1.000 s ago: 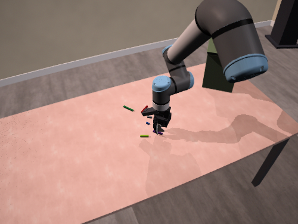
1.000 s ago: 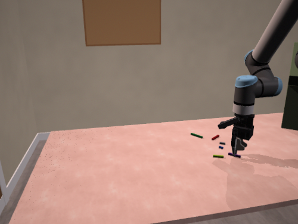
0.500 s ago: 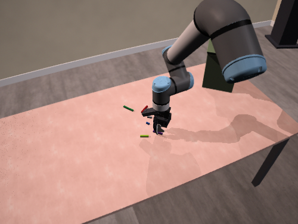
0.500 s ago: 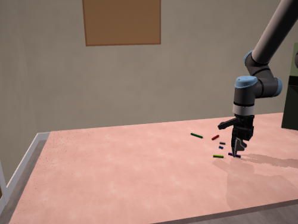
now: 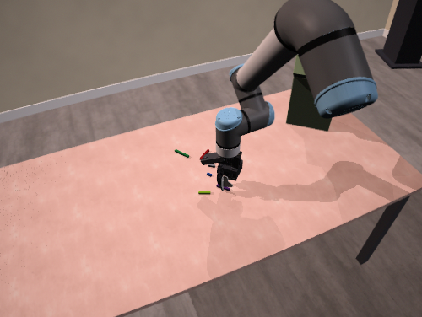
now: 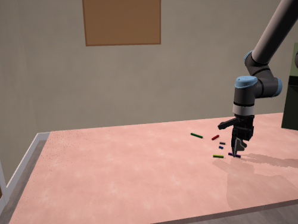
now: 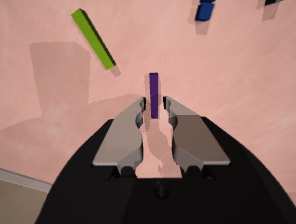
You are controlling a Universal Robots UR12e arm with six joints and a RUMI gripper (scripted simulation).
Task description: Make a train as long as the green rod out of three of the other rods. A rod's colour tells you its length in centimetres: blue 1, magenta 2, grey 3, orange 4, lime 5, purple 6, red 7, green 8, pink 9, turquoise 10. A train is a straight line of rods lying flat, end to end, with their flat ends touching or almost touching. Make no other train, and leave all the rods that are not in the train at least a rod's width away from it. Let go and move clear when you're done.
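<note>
"Where has the arm got its gripper (image 5: 224,185) (image 6: 235,152) (image 7: 154,97)?"

"Right down at the purple rod (image 5: 227,189) (image 6: 238,156) (image 7: 154,92), one finger on either side. The rod lies flat on the pink table (image 5: 127,219) (image 6: 119,179) (image 7: 240,65)."

"Has it got hold?"

"No, the fingers are only slightly open, and I can see a sliver of table between each one and the rod. They're holding nothing."

"And the lime rod (image 5: 204,192) (image 6: 218,156) (image 7: 94,40)?"

"Near the purple one, but apart from it and at an angle to it. The blue rod (image 5: 209,174) (image 6: 220,147) (image 7: 204,12), that short one, sits between the lime and the grey rod (image 5: 212,166) (image 6: 222,143), seen from the side."

"What about the green rod (image 5: 181,153) (image 6: 196,135), the one to match?"

"Over towards the wall, well apart from the purple. The red rod (image 5: 204,154) (image 6: 215,137) lies between the green and the arm, slanted the other way."

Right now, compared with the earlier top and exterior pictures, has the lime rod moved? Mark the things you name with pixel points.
No. The lime rod (image 5: 204,192) (image 6: 218,156) (image 7: 93,39) shows no visible shift against the table's near edge (image 5: 211,276) (image 6: 226,212) in either view.
</note>
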